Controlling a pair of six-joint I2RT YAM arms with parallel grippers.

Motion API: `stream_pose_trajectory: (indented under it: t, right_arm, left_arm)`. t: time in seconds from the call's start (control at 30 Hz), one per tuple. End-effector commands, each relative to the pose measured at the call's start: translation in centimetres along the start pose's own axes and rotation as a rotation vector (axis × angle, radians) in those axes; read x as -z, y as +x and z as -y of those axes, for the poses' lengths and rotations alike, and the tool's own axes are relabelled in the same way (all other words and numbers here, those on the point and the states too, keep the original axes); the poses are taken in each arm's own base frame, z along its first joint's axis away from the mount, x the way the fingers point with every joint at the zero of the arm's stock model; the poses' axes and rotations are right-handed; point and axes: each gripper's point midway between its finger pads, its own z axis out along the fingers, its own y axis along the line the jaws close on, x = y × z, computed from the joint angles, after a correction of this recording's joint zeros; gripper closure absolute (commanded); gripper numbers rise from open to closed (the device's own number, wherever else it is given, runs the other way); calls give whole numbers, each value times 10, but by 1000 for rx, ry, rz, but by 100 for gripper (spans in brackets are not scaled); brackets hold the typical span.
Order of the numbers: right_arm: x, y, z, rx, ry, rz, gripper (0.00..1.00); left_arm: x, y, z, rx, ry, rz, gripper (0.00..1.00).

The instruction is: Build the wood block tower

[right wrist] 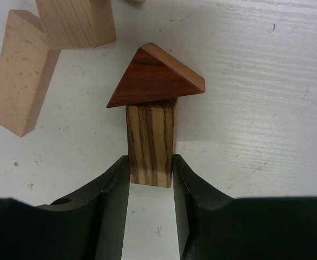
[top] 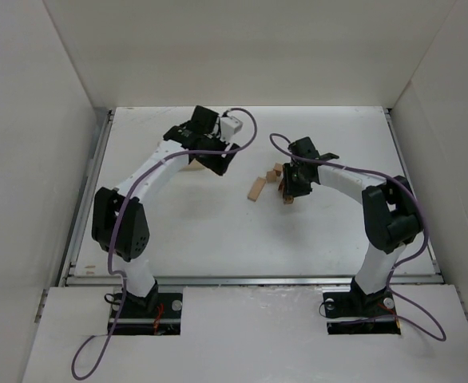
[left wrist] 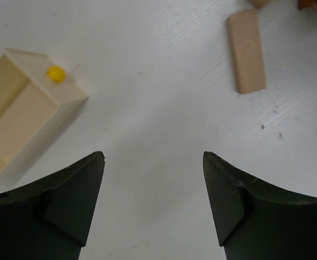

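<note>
Left pincer (left wrist: 153, 158) agape (wide), right pincer (right wrist: 150, 160) clamped

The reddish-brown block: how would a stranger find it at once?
Find the right arm's tool near the middle of the table. It grips a striped upright block, and the reddish-brown block rests against it. It alone is triangular and dark among pale blocks.

white table (top: 218, 231), tan blocks (top: 255, 188), seemingly open box (left wrist: 18, 114)
</note>
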Motion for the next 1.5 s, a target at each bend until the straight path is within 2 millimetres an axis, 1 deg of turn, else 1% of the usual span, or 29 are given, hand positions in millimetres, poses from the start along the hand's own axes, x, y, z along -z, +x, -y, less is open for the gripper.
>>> stream_pose_trajectory:
  t: [0.0, 0.03, 0.07, 0.1, 0.17, 0.2, 0.23, 0.27, 0.33, 0.37, 0.4, 0.43, 0.47, 0.5, 0.53, 0.57, 0.6, 0.67, 0.7, 0.77, 0.9, 1.03, 1.07, 1.17, 1.2, 1.23, 1.3, 1.37, 1.47]
  right_arm:
    - [-7, -4, 13, -18, 85, 33, 83]
    - [-6, -3, 20, -30, 126, 31, 84]
    - [-2, -3, 23, -30, 144, 38, 87]
    - [3, -2, 26, -44, 161, 36, 87]
    - [10, -4, 45, -93, 236, 49, 89]
    - [10, 2, 47, -91, 243, 31, 89]
    - [17, -5, 52, -118, 252, 59, 89]
    - [16, 0, 58, -124, 272, 45, 89]
    - [24, -2, 68, -159, 278, 64, 89]
    - [22, 2, 73, -168, 287, 52, 89]
    - [26, -1, 79, -185, 291, 63, 89]
    - [24, 1, 77, -186, 280, 59, 89]
    - [28, -2, 82, -199, 282, 70, 89]
    - [26, 2, 83, -198, 285, 62, 89]
    - [27, 1, 86, -207, 289, 62, 89]
    - [27, 1, 86, -207, 289, 62, 89]
    - [27, 1, 86, -207, 289, 62, 89]
    - [26, -1, 85, -207, 286, 71, 89]
    - [26, -1, 85, -207, 286, 71, 89]
    - [26, -1, 85, -207, 286, 71, 89]
    - [28, -5, 86, -217, 275, 86, 89]
    - [28, -5, 84, -217, 267, 83, 89]
    - [28, -5, 84, -217, 267, 83, 89]
    - [28, -5, 85, -208, 267, 82, 89]
    - [28, -5, 85, -208, 267, 82, 89]
    - [28, -5, 85, -208, 267, 82, 89]
    - [31, -6, 83, -200, 256, 87, 89]
    - [31, -6, 83, -199, 256, 87, 89]
    - [33, -8, 83, -191, 253, 94, 89]
  left_arm:
    - [-15, 2, 24, -82, 34, -48, 29]
    - [-20, -2, 41, -112, 57, -50, 29]
    - [-23, -1, 48, -125, 70, -65, 29]
    - [-26, -7, 56, -138, 86, -55, 28]
    - [-50, -4, 79, -162, 129, -94, 28]
    - [-48, -10, 78, -163, 127, -80, 28]
    - [-62, -4, 86, -157, 139, -111, 28]
    - [-67, -1, 86, -157, 141, -128, 28]
    - [-75, -7, 93, -140, 146, -126, 28]
    - [-86, -2, 100, -145, 162, -147, 28]
    - [-89, -3, 109, -156, 182, -147, 28]
    - [-91, -9, 108, -156, 181, -135, 28]
    - [-98, -7, 117, -160, 190, -148, 28]
    - [-100, -4, 125, -168, 208, -156, 28]
    - [-99, -9, 125, -169, 207, -142, 28]
    - [-103, -5, 125, -158, 207, -155, 28]
    - [-107, -5, 132, -165, 224, -154, 28]
    - [-111, -4, 133, -155, 224, -155, 27]
    - [-117, 2, 133, -155, 225, -172, 27]
    - [-121, 2, 134, -145, 225, -182, 27]
    - [-132, 13, 137, -133, 235, -214, 27]
    - [-139, 21, 137, -132, 237, -236, 34]
    - [-139, 21, 139, -131, 248, -235, 40]
    - [-142, 38, 139, -136, 253, -287, 51]
    - [-142, 38, 138, -147, 254, -286, 55]
    - [-143, 49, 139, -145, 256, -312, 63]
    - [-137, 49, 137, -167, 259, -307, 73]
    - [-134, 58, 136, -187, 265, -324, 85]
    - [-122, 61, 133, -263, 277, -312, 93]
